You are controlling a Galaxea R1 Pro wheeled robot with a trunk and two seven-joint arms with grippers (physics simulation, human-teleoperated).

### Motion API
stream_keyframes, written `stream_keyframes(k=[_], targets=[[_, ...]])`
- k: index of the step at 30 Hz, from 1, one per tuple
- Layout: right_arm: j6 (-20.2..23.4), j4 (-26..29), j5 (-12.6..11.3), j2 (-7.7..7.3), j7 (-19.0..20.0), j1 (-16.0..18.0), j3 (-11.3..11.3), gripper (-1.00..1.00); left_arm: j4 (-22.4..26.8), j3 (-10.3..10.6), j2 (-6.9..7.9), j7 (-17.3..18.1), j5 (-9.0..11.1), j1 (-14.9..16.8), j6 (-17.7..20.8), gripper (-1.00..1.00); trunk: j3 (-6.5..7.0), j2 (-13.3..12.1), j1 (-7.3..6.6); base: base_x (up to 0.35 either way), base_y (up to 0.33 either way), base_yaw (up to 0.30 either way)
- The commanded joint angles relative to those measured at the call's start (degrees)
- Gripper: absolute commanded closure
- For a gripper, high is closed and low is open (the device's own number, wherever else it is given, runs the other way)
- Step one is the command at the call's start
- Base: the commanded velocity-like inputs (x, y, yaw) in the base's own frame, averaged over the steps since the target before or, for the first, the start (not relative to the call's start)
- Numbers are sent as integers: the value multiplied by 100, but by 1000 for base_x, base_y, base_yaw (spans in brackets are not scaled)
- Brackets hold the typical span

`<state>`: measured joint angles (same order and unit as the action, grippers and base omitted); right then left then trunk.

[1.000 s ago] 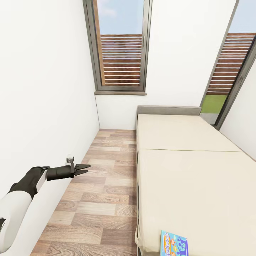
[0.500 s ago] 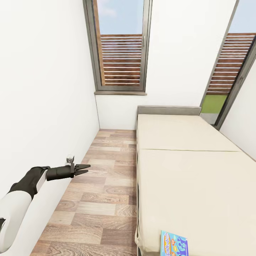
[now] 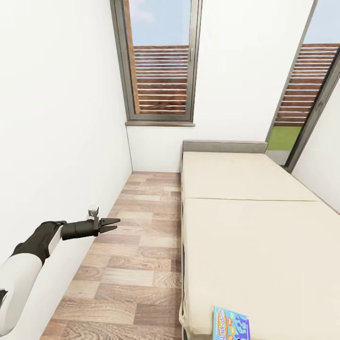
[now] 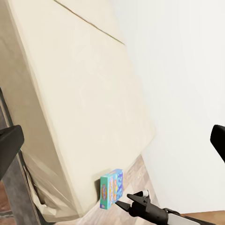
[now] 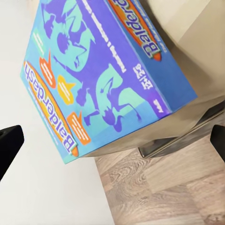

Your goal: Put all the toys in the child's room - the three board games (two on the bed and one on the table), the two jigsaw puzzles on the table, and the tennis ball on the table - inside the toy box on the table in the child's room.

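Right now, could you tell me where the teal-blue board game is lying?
The teal-blue board game lies flat on the bed, at the mattress's near corner beside the wood floor, low in the head view and right of centre.

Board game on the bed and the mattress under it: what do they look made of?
The board game looks like printed cardboard with a smooth, slightly glossy face: sharp edges, flat teal-blue graphics. The mattress looks like matte cream fabric over padding, though the render leaves that open; a seam splits it in two.
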<state>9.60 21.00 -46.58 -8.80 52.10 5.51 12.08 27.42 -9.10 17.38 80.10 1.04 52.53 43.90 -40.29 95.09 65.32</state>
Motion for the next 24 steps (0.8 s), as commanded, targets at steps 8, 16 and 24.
stream_keyframes(k=[8,16,24], targets=[[56,-4,-44,1,20,3,6,-100,0,-4,-6,15,5,3,57,-100,-5,2,-1,-26,-31,0],[52,-3,-44,1,20,3,5,-100,0,-4,-7,15,5,3,57,-100,-5,2,-1,-110,-121,0],[52,-1,-44,1,20,3,3,-100,0,-4,-7,15,2,1,57,-100,-5,2,-1,-134,-22,0]])
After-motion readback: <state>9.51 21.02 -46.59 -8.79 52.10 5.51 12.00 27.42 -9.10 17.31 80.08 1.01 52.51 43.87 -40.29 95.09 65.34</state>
